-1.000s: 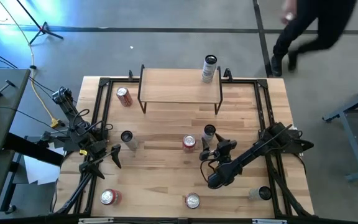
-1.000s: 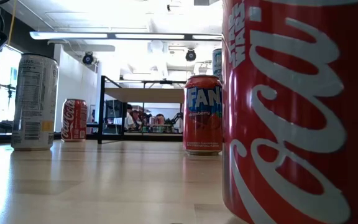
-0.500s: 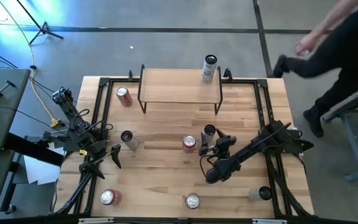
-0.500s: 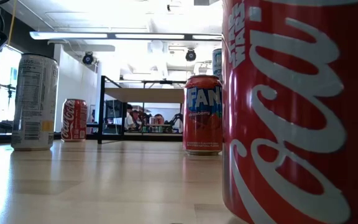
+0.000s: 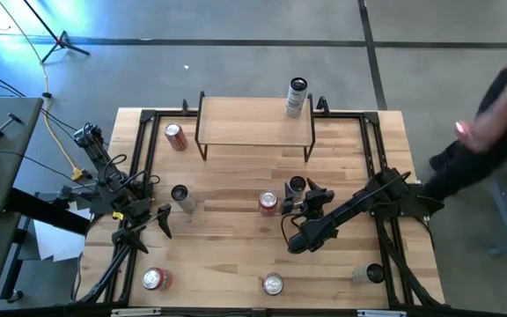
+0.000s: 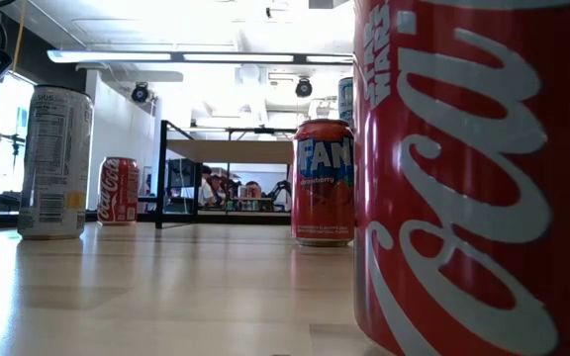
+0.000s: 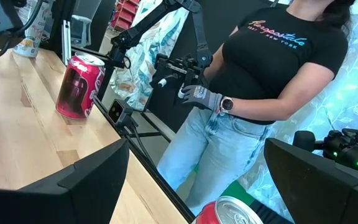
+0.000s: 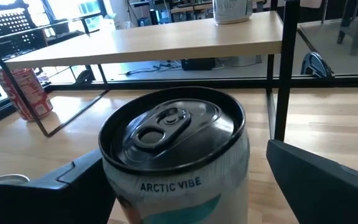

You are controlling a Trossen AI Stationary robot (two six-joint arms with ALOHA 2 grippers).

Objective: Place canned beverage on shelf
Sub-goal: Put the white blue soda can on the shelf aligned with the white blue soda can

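Observation:
A can with a black top, lettered ARCTIC VIBE [image 8: 173, 155], stands upright on the table right of centre [image 5: 297, 186]. My right gripper [image 8: 185, 186] is open and comes level from the near right [image 5: 306, 197], one finger on each side of this can. The shelf [image 5: 253, 123] stands at the far edge [image 8: 154, 40] on thin black legs. Another black-topped can [image 5: 297, 97] stands on the shelf's right end [image 8: 232, 9]. My left gripper [image 5: 152, 216] waits open at the table's left [image 7: 197, 180].
A red can [image 5: 268, 202] stands just left of my right gripper. More cans stand at the far left [image 5: 176, 136], left of centre [image 5: 181, 195], and along the near edge [image 5: 155, 279] [image 5: 273, 283] [image 5: 368, 275]. A person [image 5: 491, 123] moves beyond the table's right edge.
My right gripper has gone a little toward the far edge, up to the black-topped can on the table. The person beyond the right edge has walked on. No can has moved.

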